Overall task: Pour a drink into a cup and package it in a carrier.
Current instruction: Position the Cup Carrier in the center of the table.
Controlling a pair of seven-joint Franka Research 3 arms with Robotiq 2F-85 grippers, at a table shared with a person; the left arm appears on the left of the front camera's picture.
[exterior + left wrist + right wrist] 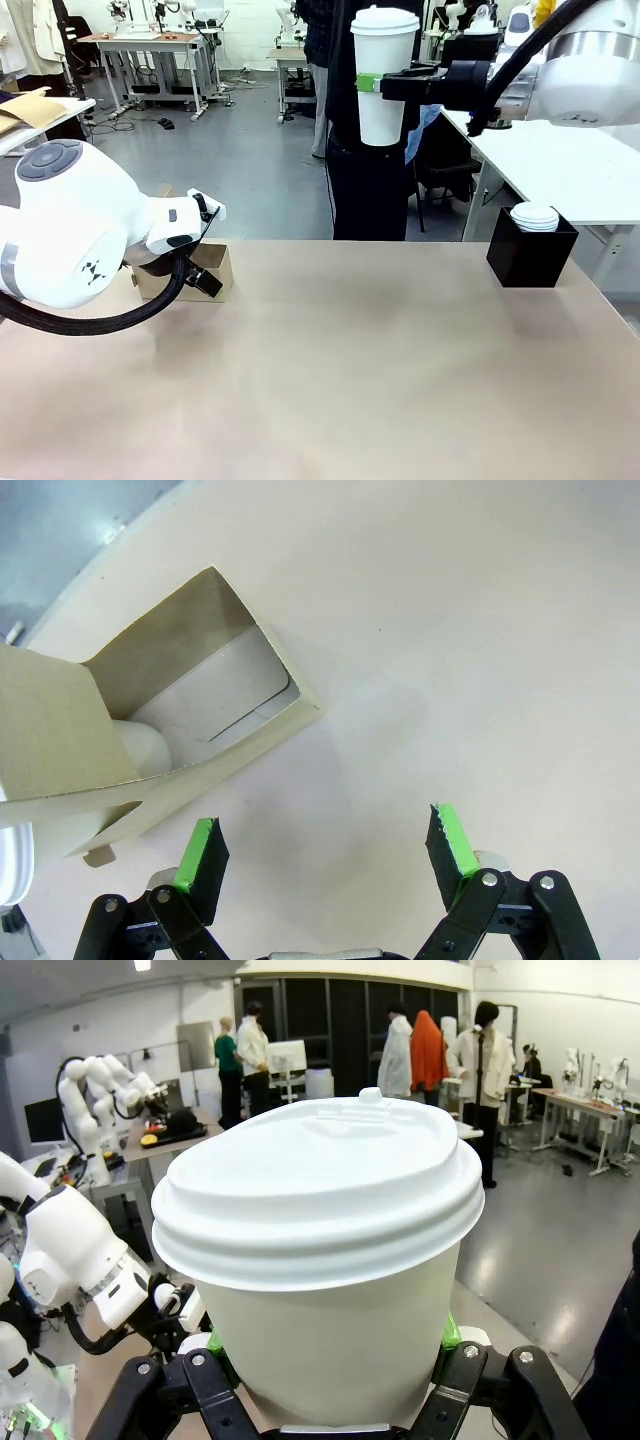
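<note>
High over the table's far edge, my right gripper [372,84] is shut on the cup [384,72], a tall white paper cup with a domed white lid, held upright. The right wrist view has the cup [330,1260] close up, with green pads [449,1334] pressed on both its sides. The drink is in the carrier. The carrier [216,264], brown cardboard, sits at the table's far left. My left gripper [203,280] hangs just in front of it. In the left wrist view that gripper [325,848] is open above bare table, and the carrier [190,670] lies up and to the left.
A black open-topped box [530,255] with a stack of white lids [535,216] stands at the far right of the tan table [350,380]. A person in dark clothes [365,170] stands behind the far edge. Something white and rounded [150,748] shows inside the carrier.
</note>
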